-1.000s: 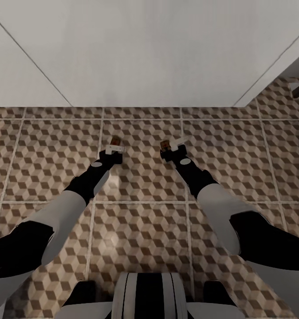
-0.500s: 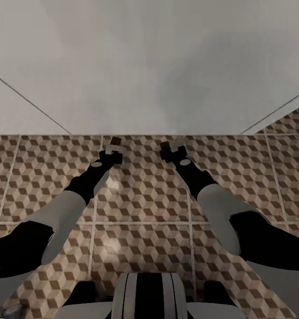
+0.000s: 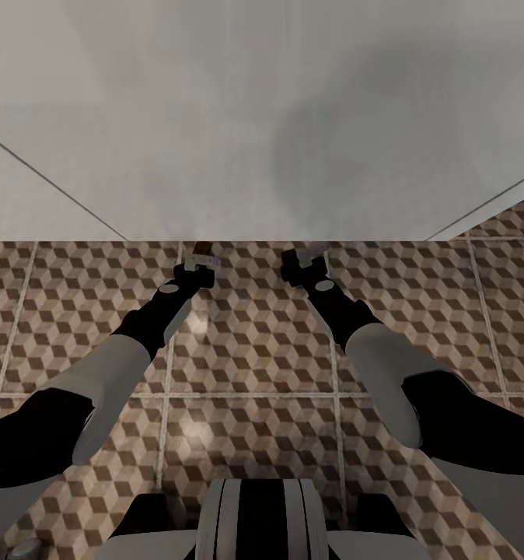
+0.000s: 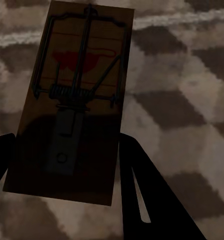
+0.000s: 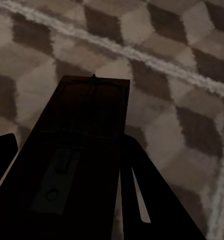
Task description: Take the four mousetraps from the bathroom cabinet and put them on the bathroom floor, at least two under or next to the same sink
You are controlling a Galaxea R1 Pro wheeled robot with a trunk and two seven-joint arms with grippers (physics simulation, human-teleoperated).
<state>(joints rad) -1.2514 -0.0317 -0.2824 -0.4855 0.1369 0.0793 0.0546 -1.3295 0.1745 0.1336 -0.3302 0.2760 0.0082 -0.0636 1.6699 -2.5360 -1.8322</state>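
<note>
White wall (image 3: 254, 117) meets bathroom floor (image 3: 254, 350) just ahead of both grippers; tiles lie bare behind. Left gripper (image 4: 67, 165) clamps a mousetrap (image 4: 77, 95), right gripper (image 5: 67, 180) another mousetrap (image 5: 77, 145). Both boards run lengthwise out from the fingers.

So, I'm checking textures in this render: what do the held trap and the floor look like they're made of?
The mousetrap looks like a matte brown wooden board with dark metal wire, a coil spring and a red mark. The floor looks like tile: a printed brown-and-beige cube pattern, pale grout lines and faint glare spots suggesting a slight sheen.
</note>
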